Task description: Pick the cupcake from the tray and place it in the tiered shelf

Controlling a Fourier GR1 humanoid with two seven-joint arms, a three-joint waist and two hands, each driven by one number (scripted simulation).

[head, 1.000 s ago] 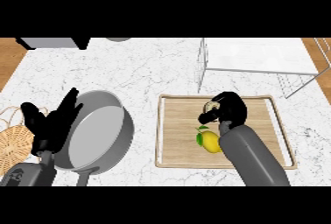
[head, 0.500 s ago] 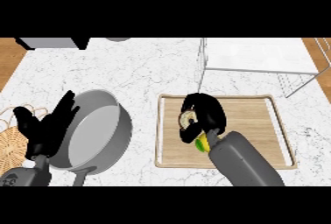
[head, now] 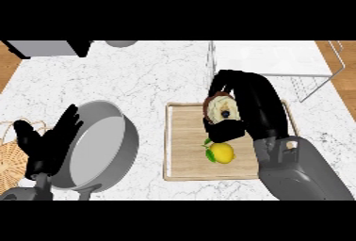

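In the head view my right hand [head: 245,104] is curled round the cupcake [head: 221,108], a pale frosted cake that shows between the thumb and fingers. The hand hovers over the far half of the wooden tray [head: 183,141], near the front left leg of the white wire tiered shelf [head: 274,59] at the back right. A yellow lemon [head: 222,153] with green leaves lies on the tray just below the hand. My left hand [head: 50,146] rests open at the left, fingers up, beside the grey pan.
A grey frying pan [head: 101,146] lies left of the tray with its handle toward me. A wicker basket [head: 12,157] sits at the left edge. A grey appliance [head: 45,47] and a round grey object [head: 122,43] stand at the back.
My right hand has risen from the tray with the cupcake and moved away from me toward the shelf. The lemon now shows fully. The left hand barely shifted.
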